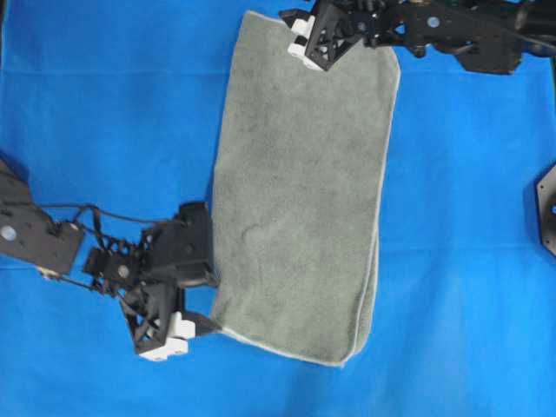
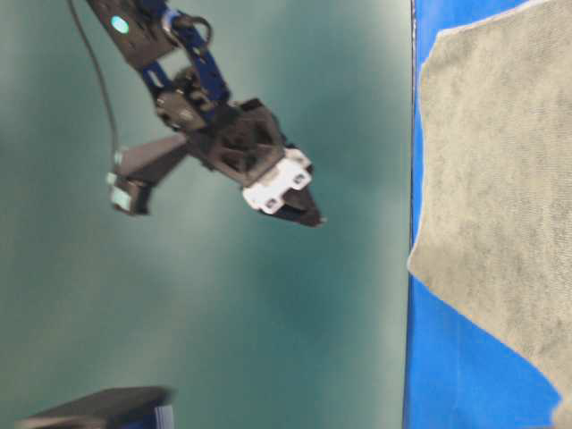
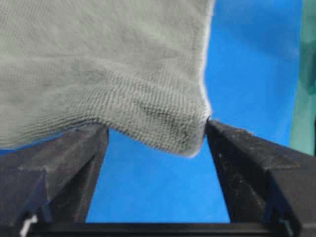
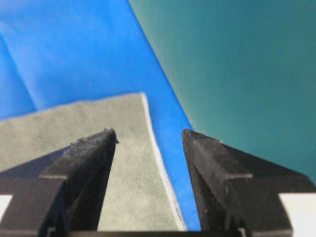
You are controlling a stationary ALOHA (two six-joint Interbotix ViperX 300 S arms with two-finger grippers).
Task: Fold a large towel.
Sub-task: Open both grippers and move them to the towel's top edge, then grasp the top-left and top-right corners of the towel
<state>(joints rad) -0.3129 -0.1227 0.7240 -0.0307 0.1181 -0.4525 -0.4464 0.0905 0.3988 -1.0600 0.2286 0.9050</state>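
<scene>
- Two black fingers (image 3: 74,168) of the left gripper (image 3: 157,148) fill the bottom of the left wrist view. The jaws are wide apart and let go.
- One corner of the grey-green towel (image 3: 108,64) hangs down into the gap between those fingers. The right-hand finger tip looks like it just touches the pale hem at the corner. The left-hand finger sits under the towel's edge; I cannot tell if it touches. Nothing is pinched.
- From above, the left gripper (image 1: 187,334) is at the lower left corner of the towel (image 1: 300,191), with its white blocks just beside the hem.
- In the right wrist view the right gripper (image 4: 148,136) also has its jaws wide apart, and they hold nothing. One black finger (image 4: 89,168) is over the towel (image 4: 74,128) near its edge. The other finger is over the blue sheet (image 4: 59,44) and the green area past it.
- From above, the right gripper (image 1: 304,39) is over the top edge of the towel, reaching in from the right side.
- The towel lies flat on the blue sheet (image 1: 104,104) that covers the bench. It is a tall shape running from the top of the overhead view to near the bottom. Along its right side and at the bottom right corner a second edge shows, so it looks folded double.
- The table-level view is turned on its side. One gripper (image 2: 308,210) hangs above the green area beside the sheet in it, and the towel (image 2: 500,170) lies on the blue sheet (image 2: 447,375).
</scene>
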